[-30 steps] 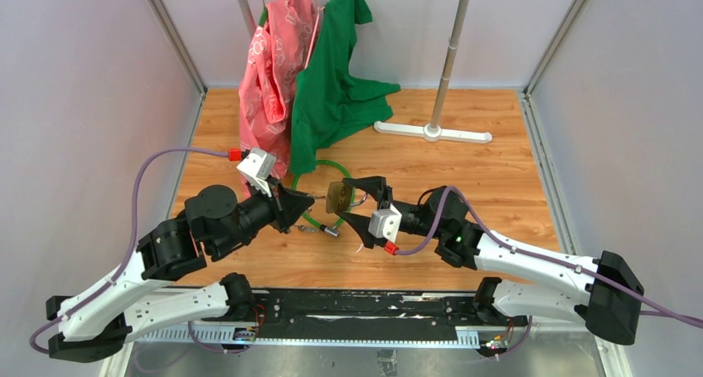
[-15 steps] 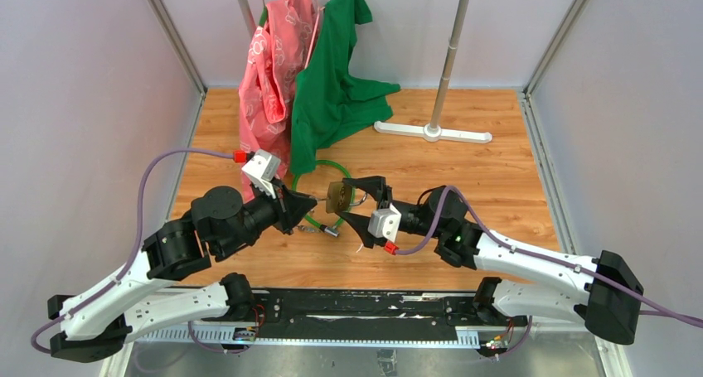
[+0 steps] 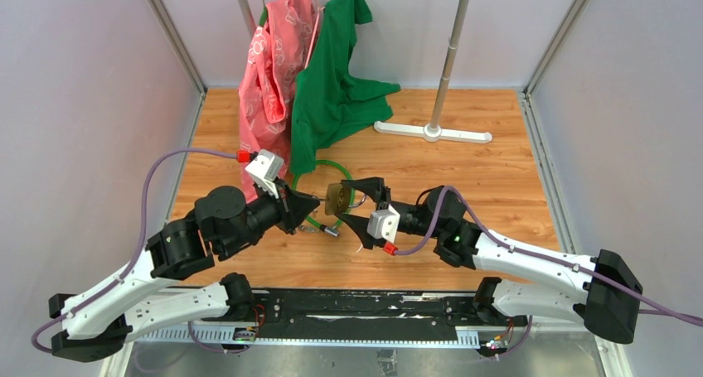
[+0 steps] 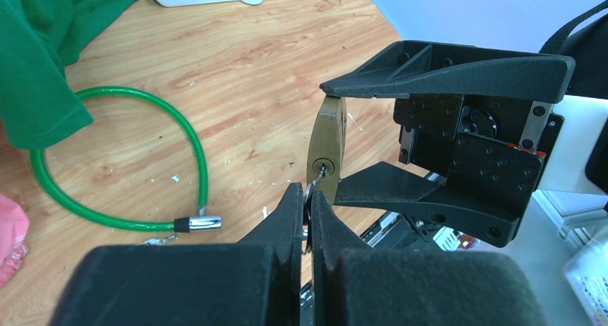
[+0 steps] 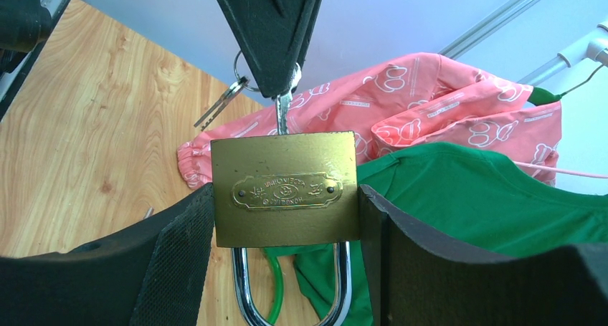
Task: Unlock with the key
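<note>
Left wrist: tiny silvery key (image 4: 159, 238) lying flat beside green cable lock (image 4: 193, 147) end. L gripper (image 4: 306, 191) pinched on padlock key (image 5: 284, 111), tip in brass padlock (image 4: 330, 136); R gripper (image 5: 287, 197) clamping padlock body.

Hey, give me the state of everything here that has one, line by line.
Brass padlock: held off the table, shackle looks closed.
Padlock key: inserted in its keyhole.
Left gripper: shut on that key.
Right gripper: clamped on the padlock.
Green cable lock: looped on the table.
Tiny key: lying loose beside the cable's metal end.
</note>
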You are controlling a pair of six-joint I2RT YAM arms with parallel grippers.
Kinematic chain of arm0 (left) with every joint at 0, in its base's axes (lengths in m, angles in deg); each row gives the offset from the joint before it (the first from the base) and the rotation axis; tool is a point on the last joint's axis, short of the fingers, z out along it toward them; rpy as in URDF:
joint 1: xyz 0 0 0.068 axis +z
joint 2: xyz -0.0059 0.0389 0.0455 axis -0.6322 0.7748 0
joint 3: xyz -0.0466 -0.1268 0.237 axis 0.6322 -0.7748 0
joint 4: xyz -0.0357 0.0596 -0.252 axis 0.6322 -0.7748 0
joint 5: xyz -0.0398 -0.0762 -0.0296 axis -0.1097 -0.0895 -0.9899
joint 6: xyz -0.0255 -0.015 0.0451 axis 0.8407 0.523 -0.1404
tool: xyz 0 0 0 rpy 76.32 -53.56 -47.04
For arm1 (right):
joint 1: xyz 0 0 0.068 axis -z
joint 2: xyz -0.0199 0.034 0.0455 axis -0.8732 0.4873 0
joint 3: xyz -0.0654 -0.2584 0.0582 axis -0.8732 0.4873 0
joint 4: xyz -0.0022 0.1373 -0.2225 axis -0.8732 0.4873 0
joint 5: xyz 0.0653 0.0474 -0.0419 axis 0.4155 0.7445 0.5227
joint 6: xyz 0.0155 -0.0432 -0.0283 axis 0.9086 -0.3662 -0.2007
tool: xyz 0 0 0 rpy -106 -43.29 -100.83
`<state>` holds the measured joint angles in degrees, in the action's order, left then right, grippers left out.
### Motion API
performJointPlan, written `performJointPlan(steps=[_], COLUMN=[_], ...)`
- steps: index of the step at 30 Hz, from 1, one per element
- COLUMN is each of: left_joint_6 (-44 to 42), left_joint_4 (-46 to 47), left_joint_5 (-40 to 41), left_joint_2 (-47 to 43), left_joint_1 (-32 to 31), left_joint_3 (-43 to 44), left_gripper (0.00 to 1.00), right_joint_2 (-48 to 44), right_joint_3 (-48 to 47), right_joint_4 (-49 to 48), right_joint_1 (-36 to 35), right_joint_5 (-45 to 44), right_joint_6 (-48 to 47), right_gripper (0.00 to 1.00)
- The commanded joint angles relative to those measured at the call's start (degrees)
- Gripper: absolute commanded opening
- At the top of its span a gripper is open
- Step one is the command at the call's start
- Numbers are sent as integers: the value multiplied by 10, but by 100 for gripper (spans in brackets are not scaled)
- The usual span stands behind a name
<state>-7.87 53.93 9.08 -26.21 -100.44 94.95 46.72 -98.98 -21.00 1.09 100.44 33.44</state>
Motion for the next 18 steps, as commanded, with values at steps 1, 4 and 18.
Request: performJointPlan(steps=[1, 4, 18], left_joint_6=[4, 6, 13], left_joint_4=[20, 20, 17], left_joint_5=[-7, -10, -12], left_joint_2=[6, 9, 18], left_joint_1=[3, 3, 3], left_joint_3=[-10, -12, -19], left_gripper=[0, 0, 0], right_joint_2=[-7, -6, -7], right_joint_3=[-9, -10, -11], right_joint_4=[-87, -88, -88], right_joint_1=[-2, -2, -3], right_joint_5=[13, 16, 35], right_joint_6=[-5, -5, 6], right_gripper=[0, 0, 0])
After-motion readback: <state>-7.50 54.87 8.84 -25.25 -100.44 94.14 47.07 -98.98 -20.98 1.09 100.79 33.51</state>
